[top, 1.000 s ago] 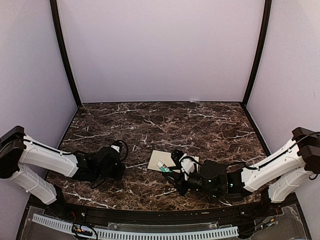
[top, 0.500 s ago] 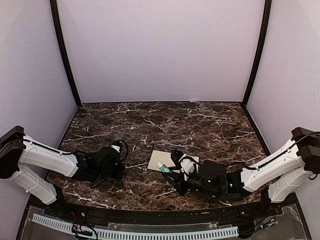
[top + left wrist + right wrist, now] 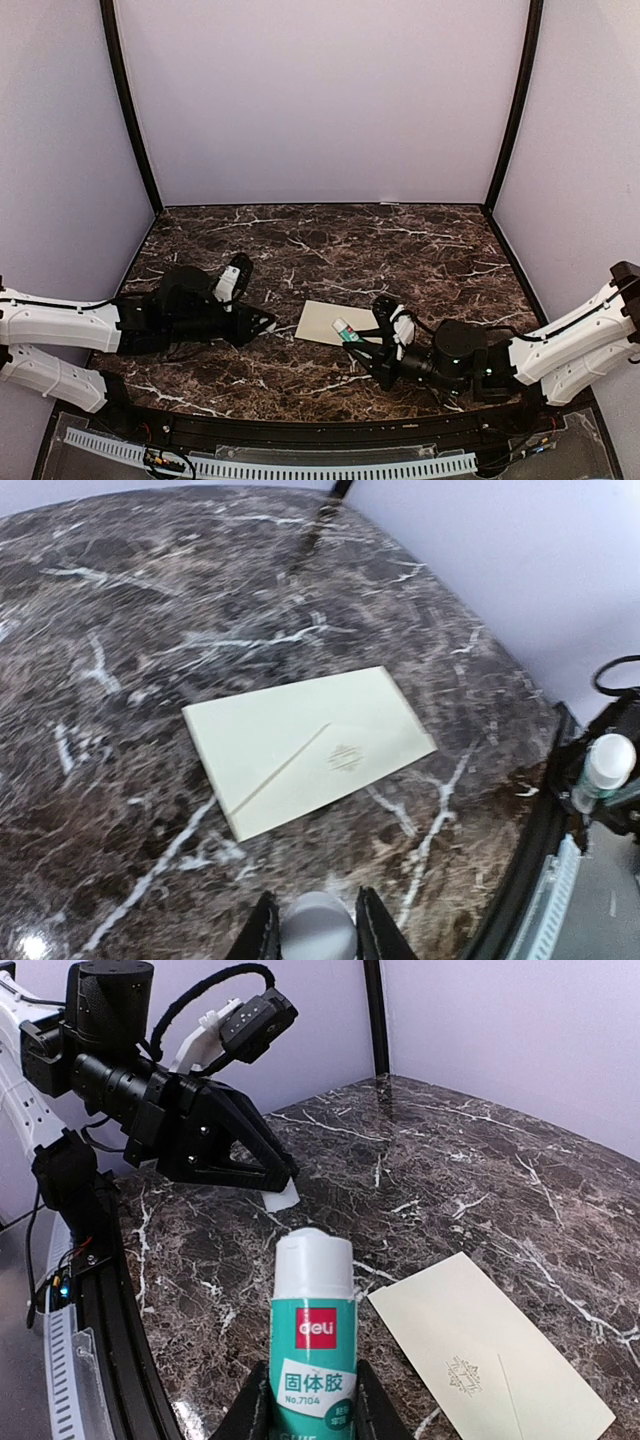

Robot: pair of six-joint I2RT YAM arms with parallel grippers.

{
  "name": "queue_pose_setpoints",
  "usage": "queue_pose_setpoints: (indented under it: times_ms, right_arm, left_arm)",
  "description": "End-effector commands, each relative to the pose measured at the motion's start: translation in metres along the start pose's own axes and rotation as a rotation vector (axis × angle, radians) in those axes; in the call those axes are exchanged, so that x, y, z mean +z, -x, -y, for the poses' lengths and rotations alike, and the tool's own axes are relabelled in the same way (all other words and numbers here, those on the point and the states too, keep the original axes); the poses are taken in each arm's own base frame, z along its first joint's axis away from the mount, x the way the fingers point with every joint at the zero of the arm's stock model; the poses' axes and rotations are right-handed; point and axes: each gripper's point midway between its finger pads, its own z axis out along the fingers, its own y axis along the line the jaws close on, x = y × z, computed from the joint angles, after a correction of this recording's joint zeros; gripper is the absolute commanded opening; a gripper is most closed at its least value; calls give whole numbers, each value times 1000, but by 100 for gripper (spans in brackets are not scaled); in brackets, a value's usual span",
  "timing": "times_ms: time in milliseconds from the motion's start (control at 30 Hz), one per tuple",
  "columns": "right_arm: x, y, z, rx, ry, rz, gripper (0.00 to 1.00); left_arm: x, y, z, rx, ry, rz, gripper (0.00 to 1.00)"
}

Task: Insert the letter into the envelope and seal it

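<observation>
The pale cream envelope [image 3: 326, 322] lies flat on the marble table, flap down, with a diagonal seam and an embossed mark; it also shows in the left wrist view [image 3: 310, 742] and the right wrist view [image 3: 490, 1360]. No tan letter shows in any view. My right gripper [image 3: 356, 340] is shut on a green and white glue stick [image 3: 313, 1345], held upright in front of the envelope's near edge; its white top has no cap. My left gripper [image 3: 264, 326] is shut on a small white cap [image 3: 318, 932], raised over the table to the left of the envelope.
The dark marble table [image 3: 330, 250] is walled by pale purple panels on three sides. The black front rail [image 3: 300, 425] runs along the near edge. The left gripper with its cap [image 3: 283, 1198] shows beyond the glue stick in the right wrist view.
My left arm has stretched out to the right, bringing its gripper closer to the envelope. My right gripper has shifted right with the glue stick.
</observation>
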Motion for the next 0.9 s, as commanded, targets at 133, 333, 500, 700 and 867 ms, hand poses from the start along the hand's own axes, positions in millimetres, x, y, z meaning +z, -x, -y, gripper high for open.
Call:
queue_pose_setpoints:
  times_ms: [133, 333, 500, 700, 867]
  right_arm:
    - [-28, 42, -21, 5, 152, 147, 0]
    - [-43, 57, -37, -17, 265, 203, 0]
    - [-47, 65, -48, -25, 324, 223, 0]
    - [-41, 68, -57, -30, 357, 216, 0]
    - [-36, 68, -60, -33, 365, 205, 0]
  left_arm:
    - [-41, 48, 100, 37, -494, 72, 17]
    - [-66, 58, 142, 39, -711, 69, 17]
    - [-81, 66, 170, 54, -820, 83, 18]
    - [-86, 69, 191, 71, -860, 86, 18]
    - [-78, 70, 193, 63, -846, 92, 18]
